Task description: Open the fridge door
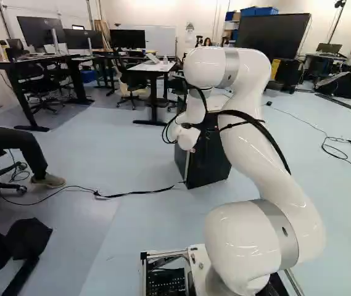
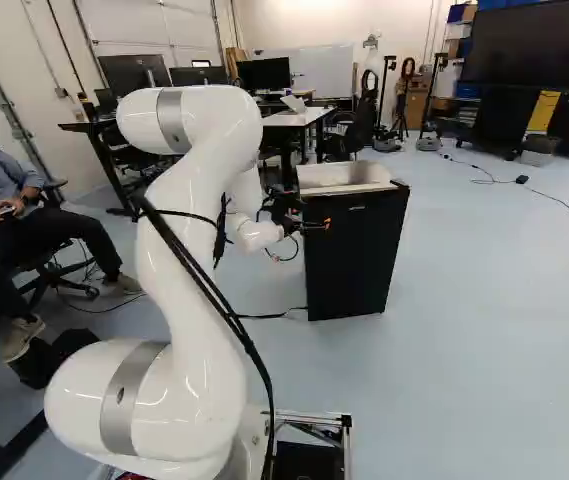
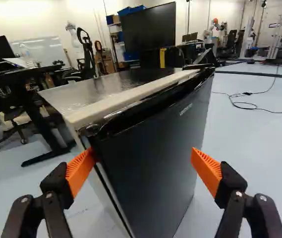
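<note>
Fridge (image 2: pixel 349 265) on the floor (image 2: pixel 494 330), upright, ahead of the arm (image 2: pixel 199 330); in the right base view it's just right of the arm, in the left base view partly behind it, near the middle. Black door (image 3: pixel 150 153), pale top (image 3: pixel 93 91). Door lies along the front of the body, looks closed; can't tell if there's a slight gap at the seal. Glossy black trim (image 3: pixel 145 109) along the door's upper edge.

Pincer (image 2: pixel 312 224) at the upper part of the fridge, fingers spread wide, nothing gripped. Wrist view: one orange pad (image 3: pixel 80 171) at the door's side edge, just below the top corner, tip looks to be touching. Other orange pad (image 3: pixel 206 171) out over the front face, contact can't be told. Door corner and part of the front sit between the two.

Arm rises from the base, bends over at the top and comes down to the fridge, black hoses (image 2: pixel 214 300) strapped along it.

Black cable (image 1: pixel 132 192) on the floor, runs up to the fridge's foot. Desk (image 1: pixel 153 68) beyond the fridge, laptop (image 1: pixel 153 58) on it, office chair (image 1: pixel 131 80) beside. Big screen (image 1: pixel 271 34) at the back; loose cord (image 3: pixel 245 104) on the floor past the fridge.
</note>
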